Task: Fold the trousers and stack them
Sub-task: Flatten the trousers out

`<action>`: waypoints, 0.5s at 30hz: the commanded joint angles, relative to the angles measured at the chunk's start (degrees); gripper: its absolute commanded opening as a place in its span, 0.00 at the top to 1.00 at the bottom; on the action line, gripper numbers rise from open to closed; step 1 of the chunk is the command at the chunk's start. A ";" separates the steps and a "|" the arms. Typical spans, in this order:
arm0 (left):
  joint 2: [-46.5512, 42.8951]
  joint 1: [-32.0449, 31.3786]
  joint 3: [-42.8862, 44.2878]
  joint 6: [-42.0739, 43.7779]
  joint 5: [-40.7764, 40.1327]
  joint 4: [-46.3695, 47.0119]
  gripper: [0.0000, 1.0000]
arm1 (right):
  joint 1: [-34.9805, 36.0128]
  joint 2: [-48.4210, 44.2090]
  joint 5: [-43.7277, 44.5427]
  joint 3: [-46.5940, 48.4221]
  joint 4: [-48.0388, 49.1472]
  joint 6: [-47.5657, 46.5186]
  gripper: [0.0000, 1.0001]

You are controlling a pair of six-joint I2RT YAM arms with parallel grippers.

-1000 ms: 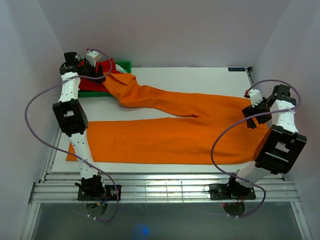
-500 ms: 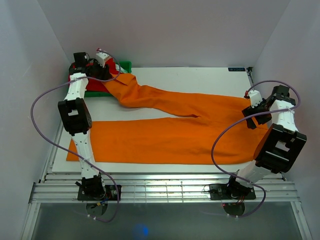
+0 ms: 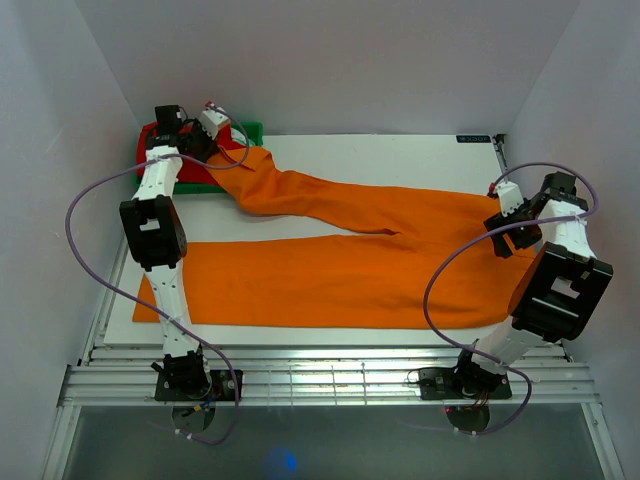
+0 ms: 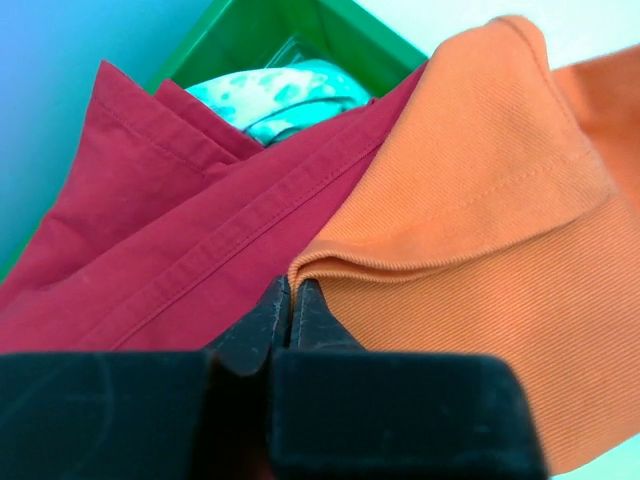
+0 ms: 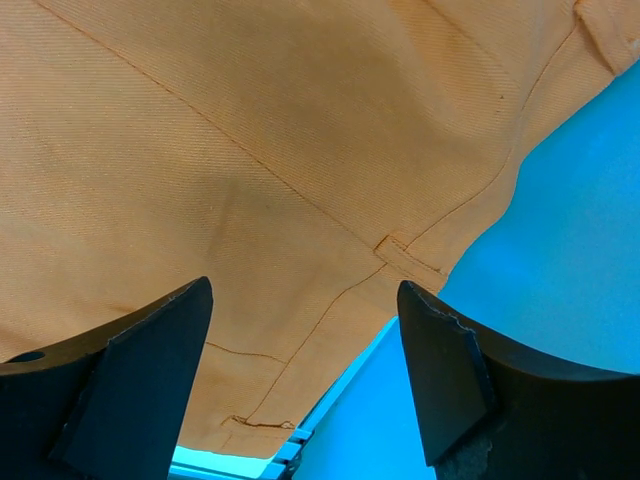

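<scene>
The trousers (image 3: 330,280) lie unfolded across the surface (image 3: 400,155), both legs spread leftward: no fold is made yet and no stacking begun. Your right gripper (image 5: 305,300) hangs open over the waist end. Farther off, your left gripper (image 4: 290,297) is pinched closed on the far leg's cuff (image 4: 470,170), which overlaps the red garment (image 4: 150,220) at the bin (image 4: 330,30). All folding remains.

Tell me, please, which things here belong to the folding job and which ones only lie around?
Belong to the job: the trousers, spread flat; the left gripper, closed on a leg hem; the right gripper, open over the waist end.
Only lying about: the red garment; the green bin; a pale patterned item in the bin.
</scene>
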 commanded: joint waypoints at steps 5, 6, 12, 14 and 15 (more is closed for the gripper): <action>-9.61 -0.94 -0.25 -4.88 -3.93 -1.53 1.00 | 0.01 0.70 0.65 -2.12 3.73 0.71 0.22; -12.76 -1.03 -1.21 -6.46 -5.07 -1.80 1.00 | 0.01 0.70 0.83 -2.47 4.17 0.71 0.22; -23.67 -0.94 -4.56 -16.92 -11.31 -9.68 1.00 | 0.01 2.19 2.59 -4.40 7.77 0.62 0.25; -27.79 -0.77 -6.93 -21.21 -14.21 -12.68 1.00 | 0.01 3.16 3.37 -4.75 8.74 0.70 0.28; -29.21 -0.50 -8.15 -22.90 -15.00 -14.00 1.00 | 0.01 3.60 3.81 -5.10 9.96 1.05 0.29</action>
